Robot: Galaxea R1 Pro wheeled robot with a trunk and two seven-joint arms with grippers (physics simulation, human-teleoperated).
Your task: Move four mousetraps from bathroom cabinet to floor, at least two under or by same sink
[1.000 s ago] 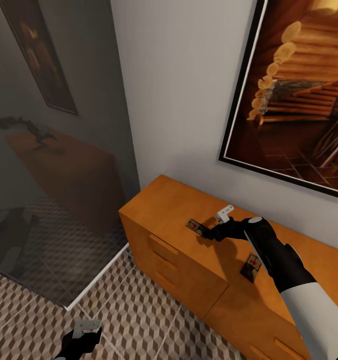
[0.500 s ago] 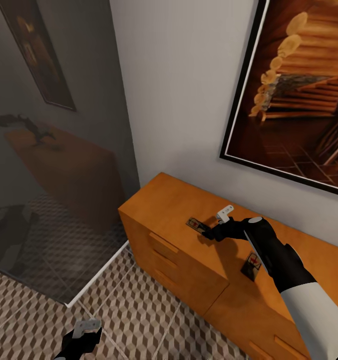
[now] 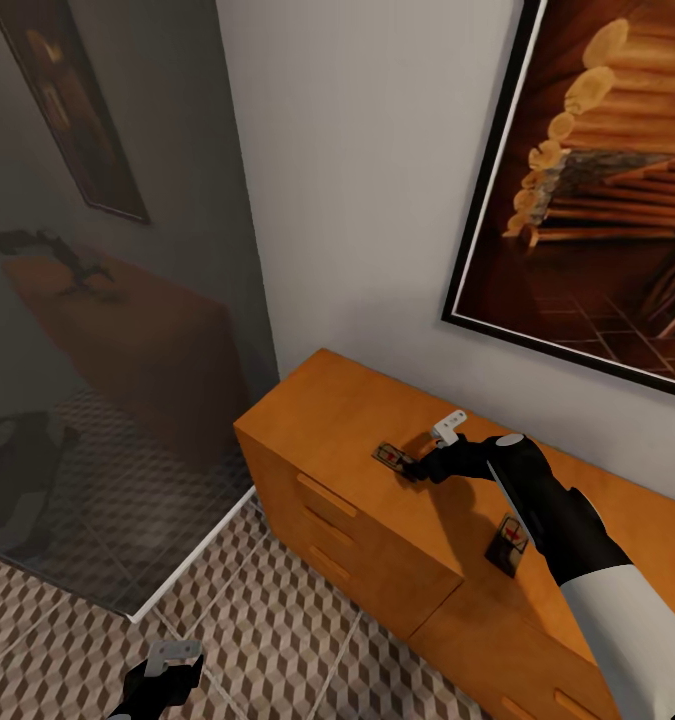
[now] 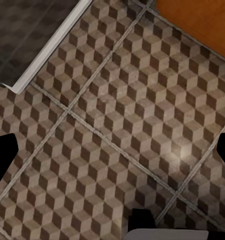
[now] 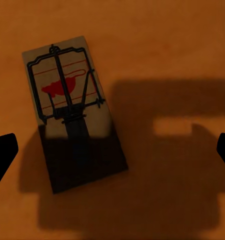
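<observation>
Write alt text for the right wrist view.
A mousetrap lies flat on the orange-brown cabinet top, directly below the open right gripper, whose dark fingertips show at both edges. The gripper's shadow covers the trap's near half; a red mouse print marks the board.

Our right arm (image 3: 577, 540) has a white forearm shell, then a glossy black wrist section with a pale grey cap. Both the right tool (image 3: 425, 452) and left tool (image 3: 162, 668) are black with light grey brackets.

Cabinet (image 3: 357, 500) looks smooth, matt orange-brown wood; mousetrap (image 5: 67, 110) is pale wood with dark wire; bathroom floor (image 4: 112, 125) is matt cube-printed tile.
</observation>
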